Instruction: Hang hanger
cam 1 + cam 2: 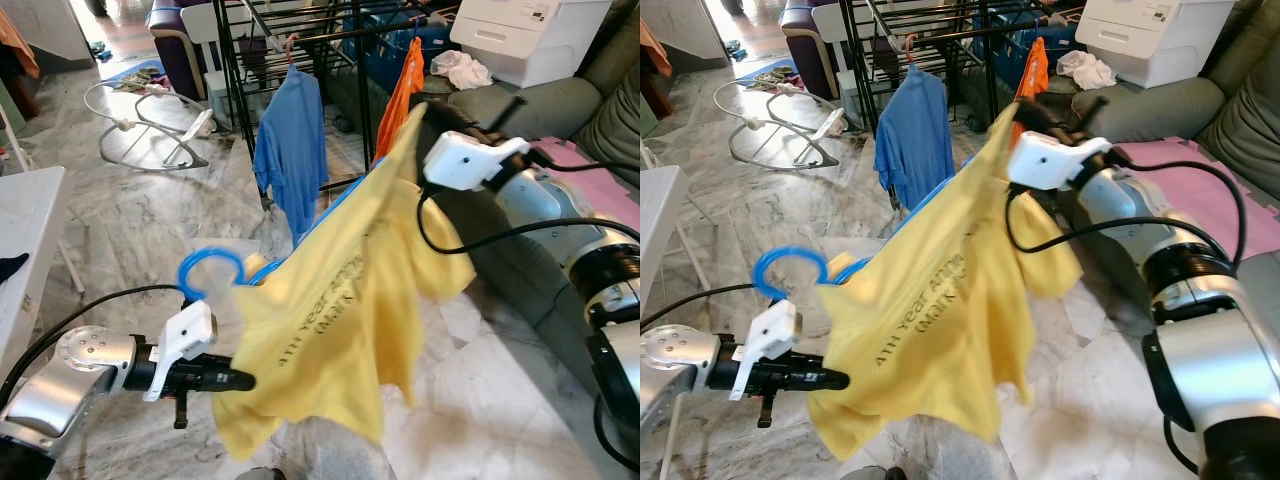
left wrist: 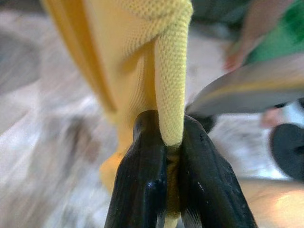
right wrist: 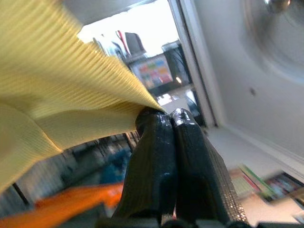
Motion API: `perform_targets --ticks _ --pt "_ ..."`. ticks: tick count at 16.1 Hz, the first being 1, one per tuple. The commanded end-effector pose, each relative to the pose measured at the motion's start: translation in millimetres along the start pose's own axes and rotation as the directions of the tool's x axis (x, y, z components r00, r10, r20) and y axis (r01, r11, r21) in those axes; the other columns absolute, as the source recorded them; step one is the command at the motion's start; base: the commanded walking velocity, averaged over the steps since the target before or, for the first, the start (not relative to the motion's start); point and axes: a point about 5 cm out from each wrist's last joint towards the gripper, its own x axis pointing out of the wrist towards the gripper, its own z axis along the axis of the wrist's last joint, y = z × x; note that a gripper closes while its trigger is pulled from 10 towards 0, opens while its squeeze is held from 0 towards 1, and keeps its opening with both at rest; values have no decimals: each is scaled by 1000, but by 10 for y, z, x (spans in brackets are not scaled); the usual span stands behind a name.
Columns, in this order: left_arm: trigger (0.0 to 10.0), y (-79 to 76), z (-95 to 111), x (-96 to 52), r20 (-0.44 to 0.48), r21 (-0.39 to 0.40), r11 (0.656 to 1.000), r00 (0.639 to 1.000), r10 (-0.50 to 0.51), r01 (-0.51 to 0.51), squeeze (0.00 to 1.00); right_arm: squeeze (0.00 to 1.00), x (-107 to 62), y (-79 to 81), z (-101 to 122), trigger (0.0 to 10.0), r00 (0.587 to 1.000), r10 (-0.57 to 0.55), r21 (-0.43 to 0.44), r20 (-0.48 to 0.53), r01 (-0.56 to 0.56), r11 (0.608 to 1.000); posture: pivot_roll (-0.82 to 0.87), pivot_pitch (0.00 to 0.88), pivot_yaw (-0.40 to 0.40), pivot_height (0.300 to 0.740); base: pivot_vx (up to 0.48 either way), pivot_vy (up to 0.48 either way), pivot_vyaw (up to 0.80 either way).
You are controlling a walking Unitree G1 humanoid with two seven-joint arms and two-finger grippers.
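Observation:
A yellow shirt [image 1: 340, 310] on a blue hanger [image 1: 210, 268] hangs spread between my two arms above the marble floor. My left gripper [image 1: 240, 380] is low on the left, shut on the shirt's lower edge [image 2: 170, 118]. My right gripper [image 1: 420, 112] is higher on the right, shut on the shirt's upper corner [image 3: 95, 114]. The hanger's blue hook sticks up just above my left wrist. Behind stands a black drying rack [image 1: 300, 40] with a blue shirt [image 1: 292, 140] and an orange garment [image 1: 402, 90] hung on it.
A grey sofa [image 1: 560, 110] with a pink cloth runs along the right. A white plastic box sits at the far right. A white table [image 1: 25, 230] edge is at the left, and a round wire frame [image 1: 150, 125] lies on the floor behind.

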Motion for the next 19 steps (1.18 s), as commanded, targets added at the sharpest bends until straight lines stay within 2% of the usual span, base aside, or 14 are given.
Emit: perform_targets --ticks 1,2,3,4,5,7,8,10,11,13,14,16,17,19 --pt "0 1 -169 18 -94 -20 999 995 25 -27 0 0 93 -355 95 0 993 -111 0 51 111 994 -11 22 33 740 0 0 0" --pt "0 137 -184 30 -103 5 988 983 155 -155 0 0 120 -294 151 0 995 -58 62 86 52 997 -13 20 33 740 0 0 0" --pt "0 235 -197 26 -110 29 968 962 251 -249 0 0 113 -207 168 0 994 12 73 106 -20 997 -16 21 31 740 0 0 0" --pt "0 330 -204 9 -109 39 941 935 338 -336 0 0 69 -95 124 0 993 76 85 88 -83 993 -16 21 31 740 0 0 0" --pt "0 384 -224 -3 -114 53 921 914 391 -387 0 0 15 -30 39 0 997 73 159 34 -78 984 -20 22 30 740 0 0 0" --pt "0 360 -253 19 -135 103 926 917 375 -364 0 0 -11 25 -23 0 999 32 277 -20 -25 961 -21 27 33 740 0 0 0" --pt "0 337 -266 57 -150 145 929 920 362 -341 0 0 -14 127 -37 0 998 23 327 -51 -5 945 -25 28 34 740 0 0 0" --pt "0 296 -256 116 -155 185 940 936 316 -286 0 0 6 242 -25 0 997 33 361 -72 -5 933 -25 28 34 740 0 0 0" --pt "0 270 -276 144 -188 239 942 941 283 -235 0 0 23 279 -34 0 995 22 383 -102 19 923 -23 32 36 740 0 0 0" --pt "0 231 -316 154 -235 273 945 940 248 -181 0 0 74 261 -18 0 991 -23 397 -131 73 915 -22 33 36 740 0 0 0" --pt "0 222 -330 170 -238 271 947 941 242 -175 0 0 136 241 15 0 987 -56 439 -149 117 891 -22 33 36 740 0 0 0" --pt "0 161 -416 205 -310 257 961 933 183 -103 0 0 311 272 304 0 997 -70 415 -15 69 907 -22 33 36 740 0 0 0" --pt "0 161 -425 208 -314 251 962 932 181 -103 0 0 345 269 374 0 997 -75 419 22 59 906 -22 33 36 740 0 0 0" --pt "0 264 -365 210 -262 244 946 925 274 -212 0 0 369 282 604 0 982 -62 435 180 -23 900 -20 32 34 740 0 0 0"
